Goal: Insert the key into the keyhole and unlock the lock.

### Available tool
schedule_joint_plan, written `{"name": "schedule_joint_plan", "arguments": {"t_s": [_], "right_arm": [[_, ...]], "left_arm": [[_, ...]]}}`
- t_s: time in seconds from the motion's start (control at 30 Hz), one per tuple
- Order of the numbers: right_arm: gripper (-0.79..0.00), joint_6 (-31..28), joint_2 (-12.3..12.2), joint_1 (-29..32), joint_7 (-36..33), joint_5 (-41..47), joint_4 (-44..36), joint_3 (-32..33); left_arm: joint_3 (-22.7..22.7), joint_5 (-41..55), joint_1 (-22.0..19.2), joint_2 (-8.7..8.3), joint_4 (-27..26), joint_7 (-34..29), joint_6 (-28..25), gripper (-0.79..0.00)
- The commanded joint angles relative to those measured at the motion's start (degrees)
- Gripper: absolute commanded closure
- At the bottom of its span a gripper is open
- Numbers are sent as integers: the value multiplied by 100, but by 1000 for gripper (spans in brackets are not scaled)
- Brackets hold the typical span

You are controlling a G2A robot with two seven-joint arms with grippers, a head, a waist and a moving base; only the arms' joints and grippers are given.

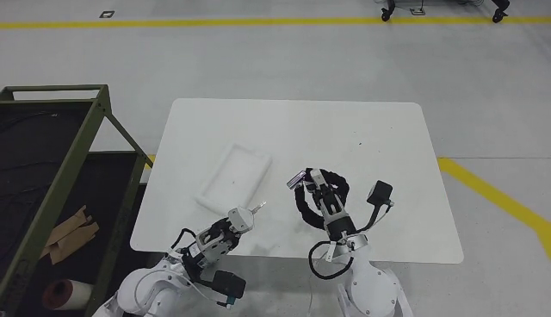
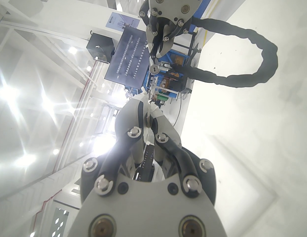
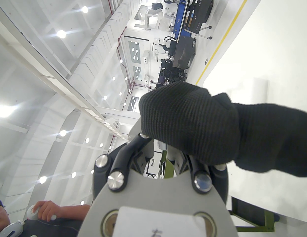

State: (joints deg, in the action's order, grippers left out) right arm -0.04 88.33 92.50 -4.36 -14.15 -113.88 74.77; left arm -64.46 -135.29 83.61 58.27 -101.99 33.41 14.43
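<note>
My left gripper (image 2: 148, 102) is shut on the key (image 2: 149, 118), which has white tape around it and points toward the lock. The small silver padlock (image 2: 153, 69) hangs a short way beyond the key's tip, keyhole facing the key, with my right gripper (image 2: 156, 50) shut on its top. In the top view the left gripper (image 1: 245, 218) with the key (image 1: 257, 206) is near the table's front edge. The right gripper (image 1: 312, 179) holds the lock (image 1: 297, 179) to its right. A black cable sleeve (image 3: 193, 129) hides the right gripper's fingers in the right wrist view.
A white tray (image 1: 234, 177) lies on the white table (image 1: 370, 145), just behind the left gripper. A green metal rack (image 1: 77, 145) stands off the table's left side. A black cable loop (image 2: 254, 57) curves beside the right gripper.
</note>
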Motion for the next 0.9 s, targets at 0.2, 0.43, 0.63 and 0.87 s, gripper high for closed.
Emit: {"name": "schedule_joint_plan", "arguments": {"t_s": [0.2, 0.43, 0.63, 0.87], "right_arm": [[0, -39, -27, -30, 19, -17, 19, -73], [0, -81, -52, -54, 44, -33, 38, -108], [0, -93, -58, -58, 45, -54, 42, -116], [0, -93, -58, -58, 45, -54, 42, -116]], "left_arm": [[100, 72, -349, 72, 85, -33, -208, 0], [194, 145, -603, 132, 240, -38, -421, 0], [315, 116, -770, 185, 331, -7, -483, 0], [419, 46, -879, 235, 376, -8, -525, 0]]}}
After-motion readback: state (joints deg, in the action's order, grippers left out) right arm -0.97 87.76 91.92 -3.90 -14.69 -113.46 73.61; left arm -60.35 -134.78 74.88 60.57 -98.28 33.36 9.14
